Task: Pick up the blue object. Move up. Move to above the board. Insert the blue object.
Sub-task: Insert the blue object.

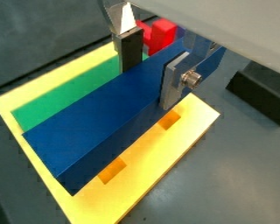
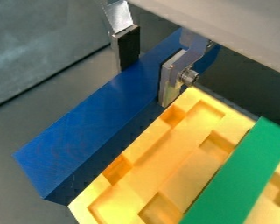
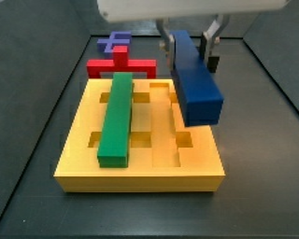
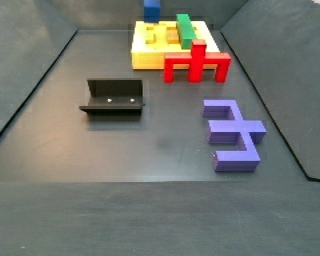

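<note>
gripper (image 1: pixel 154 61) clamped on blue object (image 1: pixel 108 122), hanging over board (image 3: pixel 139 168) beside green bar (image 3: pixel 116 117). looks rigid, probably light, maybe slick; pinched near the middle, unlikely to tilt.

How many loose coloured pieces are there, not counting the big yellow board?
4. The blue object is in the gripper above the board; the green bar lies in the board; the red piece and purple block rest on the floor.
</note>
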Tool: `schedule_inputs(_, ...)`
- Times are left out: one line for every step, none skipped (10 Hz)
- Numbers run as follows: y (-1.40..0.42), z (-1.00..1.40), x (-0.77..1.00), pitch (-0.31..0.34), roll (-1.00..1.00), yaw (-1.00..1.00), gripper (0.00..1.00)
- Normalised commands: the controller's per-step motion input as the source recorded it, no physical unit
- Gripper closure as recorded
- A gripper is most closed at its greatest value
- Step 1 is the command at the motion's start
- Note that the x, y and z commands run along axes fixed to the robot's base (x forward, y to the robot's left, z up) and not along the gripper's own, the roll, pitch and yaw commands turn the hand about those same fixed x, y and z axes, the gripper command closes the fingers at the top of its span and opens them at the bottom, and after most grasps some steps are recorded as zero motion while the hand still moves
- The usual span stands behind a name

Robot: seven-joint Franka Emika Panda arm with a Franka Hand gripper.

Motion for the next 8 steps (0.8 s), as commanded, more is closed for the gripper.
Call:
schedule_inputs(0.00, -0.62, -0.08, -0.236, 0.05, 0.00, 1.00)
schedule_inputs(0.00, -0.58, -0.24, -0.244, 0.05, 0.00, 1.00)
schedule_inputs(0.00, -0.56, -0.34, -0.234, 0.07, 0.00, 1.00)
schedule_inputs(0.00, -0.52, -0.34, -0.229, 0.08, 0.00, 1.00)
schedule_inputs(-0.03, -0.44, -0.26, -0.203, 0.08, 0.00, 1.00)
schedule_inputs(-0.09, -0.35, 0.00, -0.127, 0.04, 0.08, 1.00)
schedule_inputs(-0.10, -0.35, 0.22, -0.011, 0.05, 0.04, 1.00)
schedule_inputs(-0.09, -0.36, 0.21, 0.000, 0.09, 0.03, 1.00)
